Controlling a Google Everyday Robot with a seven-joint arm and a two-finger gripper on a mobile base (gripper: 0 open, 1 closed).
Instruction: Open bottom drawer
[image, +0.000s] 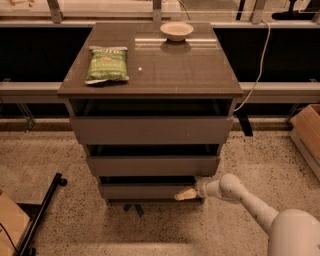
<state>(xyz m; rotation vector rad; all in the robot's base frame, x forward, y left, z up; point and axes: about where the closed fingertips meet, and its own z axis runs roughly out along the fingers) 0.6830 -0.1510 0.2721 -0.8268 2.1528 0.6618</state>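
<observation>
The grey-brown cabinet has three stacked flat-fronted drawers. The bottom drawer is the narrowest one, low near the floor, with a dark gap along its top edge. My white arm reaches in from the lower right. Its gripper shows cream-coloured fingertips lying against the right end of the bottom drawer's front.
A green snack bag and a pale bowl sit on the cabinet top. A cardboard box stands at the right, another at the lower left. A black stand leg lies on the speckled floor. A white cable hangs at the right.
</observation>
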